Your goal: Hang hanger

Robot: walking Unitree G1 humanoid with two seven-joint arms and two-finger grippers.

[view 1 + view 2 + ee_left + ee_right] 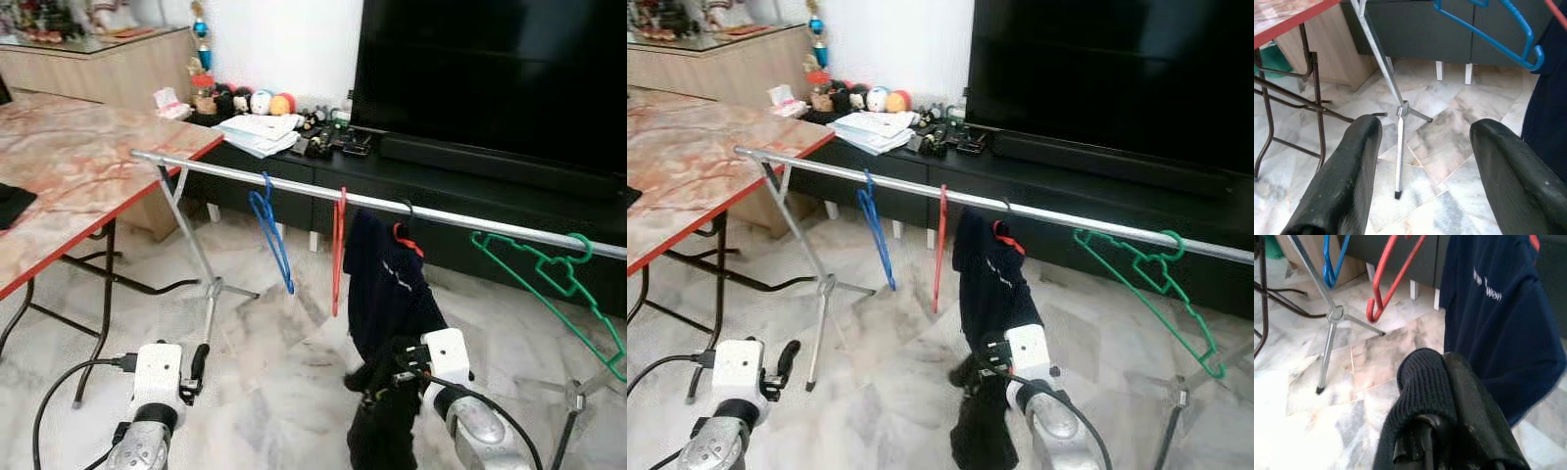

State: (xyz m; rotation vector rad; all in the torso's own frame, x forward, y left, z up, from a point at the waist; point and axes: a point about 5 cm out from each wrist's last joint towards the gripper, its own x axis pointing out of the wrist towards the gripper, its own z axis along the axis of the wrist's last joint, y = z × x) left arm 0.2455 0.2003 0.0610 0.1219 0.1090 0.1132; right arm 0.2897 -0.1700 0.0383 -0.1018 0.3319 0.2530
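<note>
Left end effector (199,370) hangs released below the rail's (294,184) left end. Rightward, our right end effector (390,377), the nearer arm, grips dark cloth beneath the navy garment's hanger (407,240), hooked on the crosswise rail above it.

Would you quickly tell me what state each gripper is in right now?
Left gripper: open, holding nothing, low beside the rack leg.
Right gripper: shut on a black knitted cloth.

Both arms are shiny silver with a white box at the wrist. A black cable loops out behind each box. The left gripper (1422,171) has two fat, smooth black fingers (1342,181). The right gripper (1449,431) is black too.
</note>
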